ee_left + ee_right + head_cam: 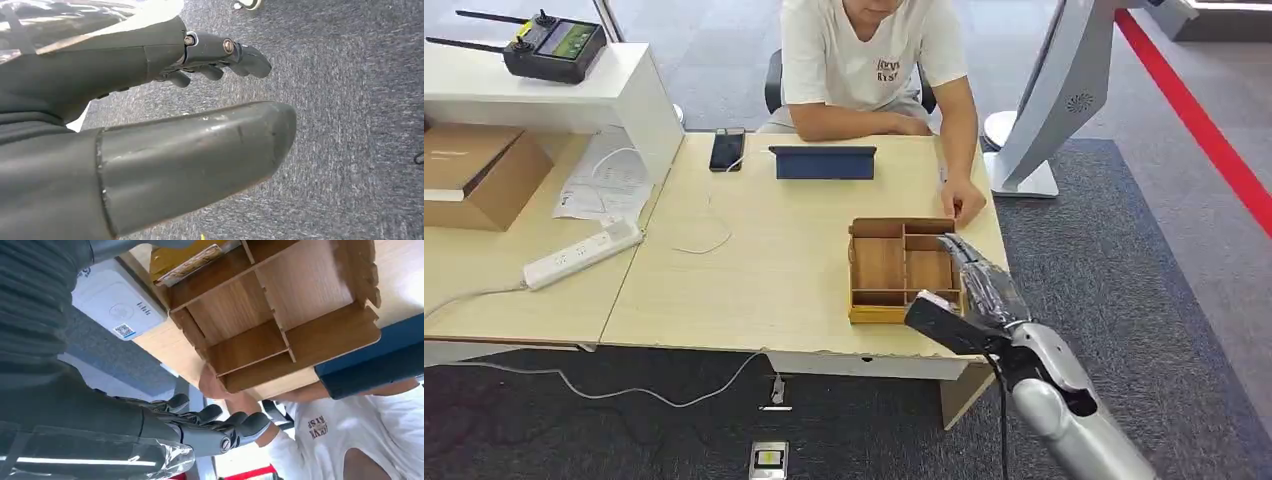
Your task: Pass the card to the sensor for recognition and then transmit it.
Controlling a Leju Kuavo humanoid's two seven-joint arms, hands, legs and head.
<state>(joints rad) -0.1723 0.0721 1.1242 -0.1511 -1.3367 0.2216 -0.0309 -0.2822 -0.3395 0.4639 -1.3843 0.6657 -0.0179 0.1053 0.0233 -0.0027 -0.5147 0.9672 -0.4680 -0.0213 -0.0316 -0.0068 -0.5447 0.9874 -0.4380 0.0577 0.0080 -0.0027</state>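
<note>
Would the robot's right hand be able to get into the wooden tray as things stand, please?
Probably yes. The right hand hovers open above the wooden tray, with nothing between its fingers and the open compartments. The person's hand rests on the table beside the tray's far corner, not over it.

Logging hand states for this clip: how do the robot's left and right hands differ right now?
The right hand is raised over the wooden tray on the table; the left hand hangs over grey carpet. The right hand's fingers reach toward the person's hand; the left has nothing near. Both look empty, fingers apart.
</note>
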